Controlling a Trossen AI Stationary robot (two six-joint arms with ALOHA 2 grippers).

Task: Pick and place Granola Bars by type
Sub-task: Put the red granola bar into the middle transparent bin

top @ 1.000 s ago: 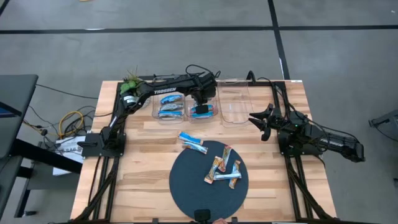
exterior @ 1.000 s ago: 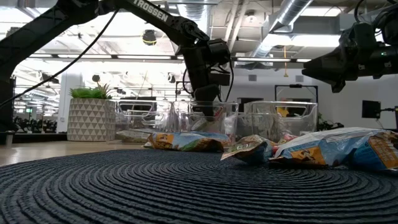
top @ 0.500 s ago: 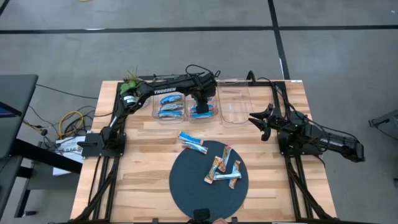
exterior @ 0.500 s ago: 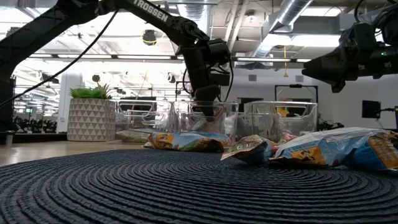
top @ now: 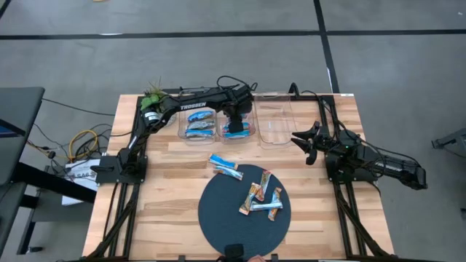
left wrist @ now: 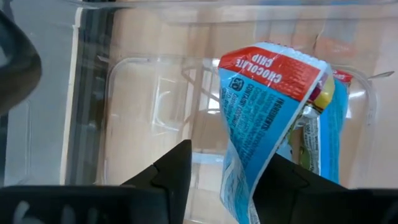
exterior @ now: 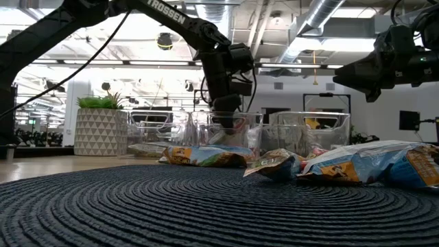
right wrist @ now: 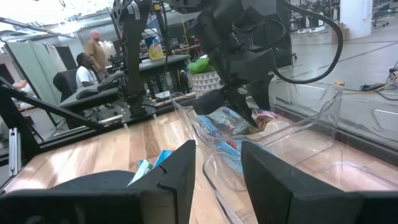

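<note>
My left gripper (top: 235, 125) (left wrist: 230, 155) reaches down into the middle clear bin (top: 253, 137) at the far side. It is open around a blue granola bar with a red end (left wrist: 267, 106). A gap shows between the bar and one finger. That bar stands tilted, and another bar (left wrist: 326, 118) lies behind it in the bin. More blue bars lie in the left bin (top: 198, 124). Several bars (top: 261, 195) lie on the dark round mat (top: 233, 218), and two blue ones (top: 226, 166) lie at its far left rim. My right gripper (top: 309, 142) (right wrist: 217, 162) waits open at the right. My left gripper comes slanting down from above, its fingers on either side of the bar's lower end (left wrist: 239, 199). One long edge of the bar runs close along one finger (left wrist: 280, 180), and I cannot tell whether they touch. The bar's red end (left wrist: 273, 62) points away from the fingers.
The right clear bin (top: 275, 125) holds nothing that I can see. A potted plant (top: 153, 94) stands at the table's far left corner. Bare wood lies left and right of the mat. People (right wrist: 93, 43) are in the room beyond the table.
</note>
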